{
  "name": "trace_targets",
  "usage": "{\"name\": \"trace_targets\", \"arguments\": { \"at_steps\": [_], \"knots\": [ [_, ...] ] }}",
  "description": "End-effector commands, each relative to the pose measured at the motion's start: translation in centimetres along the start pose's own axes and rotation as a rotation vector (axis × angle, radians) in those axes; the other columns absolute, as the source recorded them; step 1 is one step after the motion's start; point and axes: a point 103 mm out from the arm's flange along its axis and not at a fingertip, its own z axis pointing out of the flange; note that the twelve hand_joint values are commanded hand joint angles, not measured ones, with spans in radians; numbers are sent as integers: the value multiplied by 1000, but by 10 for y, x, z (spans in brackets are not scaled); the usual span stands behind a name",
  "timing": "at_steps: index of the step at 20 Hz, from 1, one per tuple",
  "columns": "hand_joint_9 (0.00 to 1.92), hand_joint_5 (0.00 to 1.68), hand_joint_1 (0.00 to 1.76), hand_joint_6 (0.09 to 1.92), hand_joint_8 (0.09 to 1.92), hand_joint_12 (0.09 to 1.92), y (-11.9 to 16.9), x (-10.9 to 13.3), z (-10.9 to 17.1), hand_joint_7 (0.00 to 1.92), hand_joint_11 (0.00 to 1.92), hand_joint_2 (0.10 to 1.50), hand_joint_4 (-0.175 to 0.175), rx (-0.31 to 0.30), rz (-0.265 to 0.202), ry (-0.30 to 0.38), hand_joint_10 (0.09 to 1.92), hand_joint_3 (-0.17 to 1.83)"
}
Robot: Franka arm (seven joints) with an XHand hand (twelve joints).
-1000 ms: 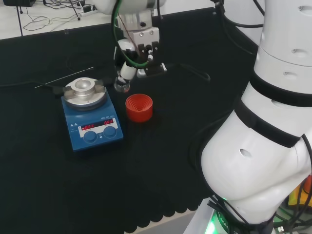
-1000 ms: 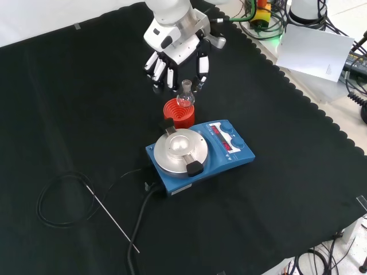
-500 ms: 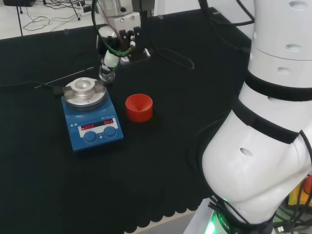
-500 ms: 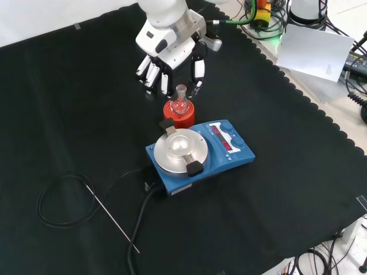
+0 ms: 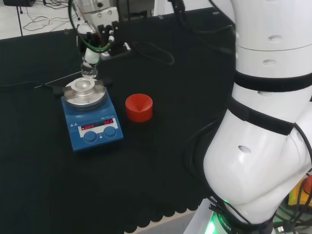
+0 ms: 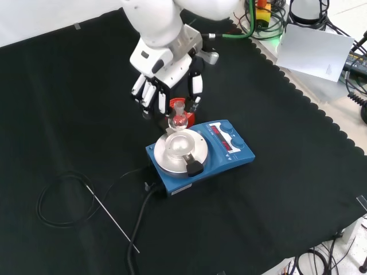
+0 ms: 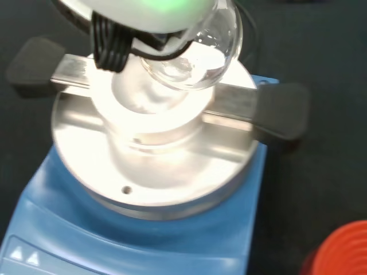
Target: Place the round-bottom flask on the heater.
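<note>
A small clear round-bottom flask (image 6: 178, 119) (image 5: 88, 71) (image 7: 200, 54) hangs by its neck from my hand (image 6: 166, 86) (image 5: 95, 36), whose fingers pinch it. It hovers just above the far edge of the heater (image 6: 198, 152) (image 5: 90, 114), a blue box with a round silver top plate (image 6: 180, 150) (image 5: 85, 92) (image 7: 149, 166) and a bowl-shaped hollow in its middle. In the wrist view the flask's bulb sits over the hollow's rim, apart from the metal.
The red ribbed stand (image 5: 139, 107) (image 6: 176, 105) (image 7: 341, 252) stands bare beside the heater. A black cable (image 6: 63, 200) and a thin metal rod (image 6: 112, 215) lie on the cloth at the front view's left. Two black knobs (image 7: 281, 112) stick out from the heater's plate.
My hand has carried the flask away from the red stand, leftward in the head view, until it hangs over the heater's plate. Heater and stand have not moved.
</note>
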Motion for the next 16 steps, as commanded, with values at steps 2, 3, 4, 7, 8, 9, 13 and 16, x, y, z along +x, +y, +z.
{"name": "trace_targets", "arguments": {
  "at_steps": [2,3,4,7,8,9,13,16],
  "knots": [
    [652,1136,1088,982,716,1374,9,32,10,424,255,648,175,49,-39,-35,633,802],
    [652,1136,1089,982,716,1373,10,33,11,424,256,648,175,51,-40,-35,633,802],
    [652,1136,1089,982,716,1373,10,33,12,423,257,648,175,53,-41,-35,634,802],
    [652,1136,1089,981,716,1372,11,35,13,422,258,647,175,57,-42,-38,634,803],
    [652,1137,1089,981,716,1372,12,35,14,422,259,647,175,57,-46,-37,634,803],
    [652,1137,1089,981,716,1372,12,34,14,422,259,647,175,59,-48,-38,634,803],
    [652,1137,1089,980,716,1371,8,15,17,421,261,646,175,53,-48,-11,634,804],
    [652,1138,1089,980,716,1370,10,15,17,421,262,646,175,55,-53,-19,634,804]
  ]
}}
